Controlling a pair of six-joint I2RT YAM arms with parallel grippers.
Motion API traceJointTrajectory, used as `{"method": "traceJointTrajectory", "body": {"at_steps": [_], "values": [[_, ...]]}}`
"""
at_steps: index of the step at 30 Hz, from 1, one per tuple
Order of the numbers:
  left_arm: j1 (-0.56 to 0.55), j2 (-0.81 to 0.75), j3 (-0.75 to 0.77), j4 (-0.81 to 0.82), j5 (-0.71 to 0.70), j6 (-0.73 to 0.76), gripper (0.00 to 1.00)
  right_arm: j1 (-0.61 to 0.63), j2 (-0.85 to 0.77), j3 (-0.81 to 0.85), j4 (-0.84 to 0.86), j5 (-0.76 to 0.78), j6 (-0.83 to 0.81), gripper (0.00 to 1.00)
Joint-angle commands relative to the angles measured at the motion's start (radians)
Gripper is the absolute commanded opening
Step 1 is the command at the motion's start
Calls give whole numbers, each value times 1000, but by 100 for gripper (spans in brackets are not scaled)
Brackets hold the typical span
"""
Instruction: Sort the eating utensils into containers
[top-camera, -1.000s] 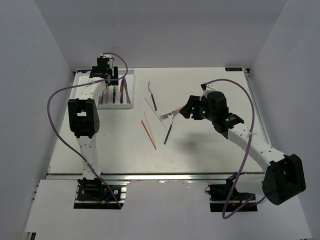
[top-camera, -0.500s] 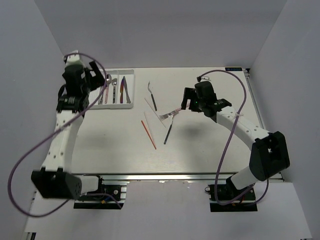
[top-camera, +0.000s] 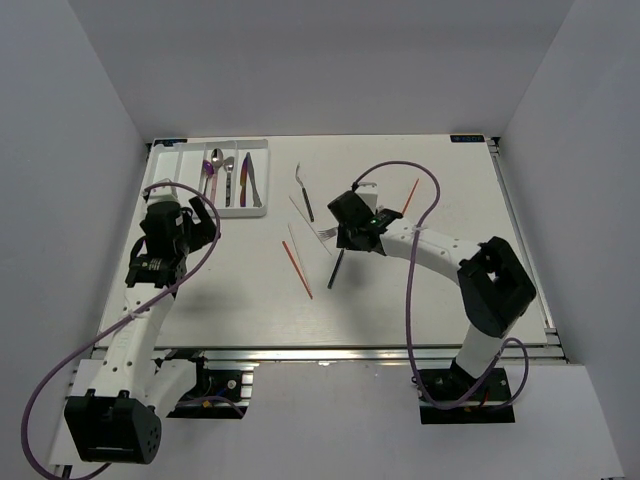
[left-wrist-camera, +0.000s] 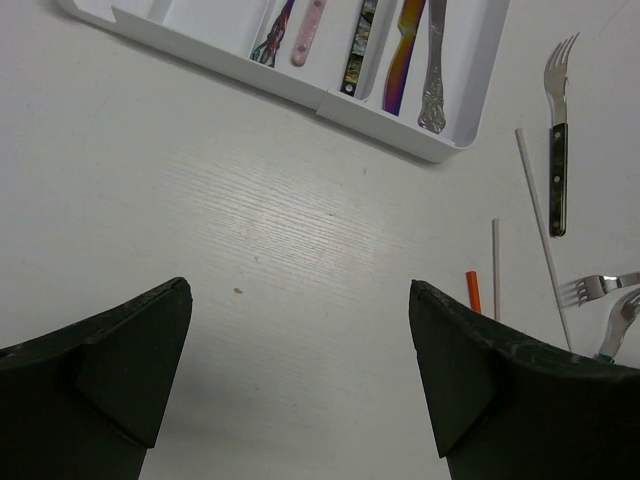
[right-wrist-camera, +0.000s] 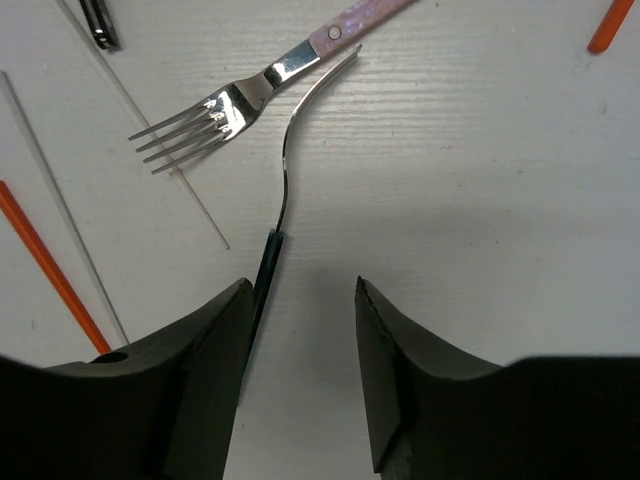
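A white table (top-camera: 420, 290) with a faint wood grain fills a booth of plain grey walls (top-camera: 320, 60). A metal rail (top-camera: 330, 352) runs along its lower edge. The tray (top-camera: 172, 162) lies in the table's upper left corner, with several utensils (top-camera: 230, 180) in its right-hand slots. The rest lie loose: a pink-handled fork (right-wrist-camera: 240, 105), a dark-handled piece (right-wrist-camera: 284, 190) just beside it, a black-handled fork nearer the tray, two red chopsticks (top-camera: 297, 268) and pale chopsticks (top-camera: 297, 212).

The left gripper (left-wrist-camera: 298, 290) hangs over bare table below the tray, jaws wide apart with nothing between them. The right gripper (right-wrist-camera: 300, 285) is over the loose pieces, jaws apart. The dark handle runs along the inner edge of the finger at lower left of the right wrist view and vanishes behind it; whether they touch cannot be told.

The left wrist view cuts the tray off at the top, so only parts of its pieces show. The dark-handled piece's working end is seen edge-on, so its kind is unclear.
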Motion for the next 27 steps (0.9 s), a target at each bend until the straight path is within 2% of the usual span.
{"method": "traceJointTrajectory", "body": {"at_steps": [1,9,12,17,23,27], "values": [[-5,-27,21,26,26,-10,98,7,49,18,-1,51,89,50],[-5,-19,16,32,66,-7,98,30,176,32,23,-15,106,43],[-5,-13,14,33,75,-7,98,29,199,14,48,-37,110,38],[-4,-1,16,35,84,-7,98,33,183,-38,81,-31,146,38],[-5,7,14,36,90,-7,98,61,62,-37,54,58,184,48],[-4,10,14,36,92,-5,98,83,69,10,62,49,181,56]]}}
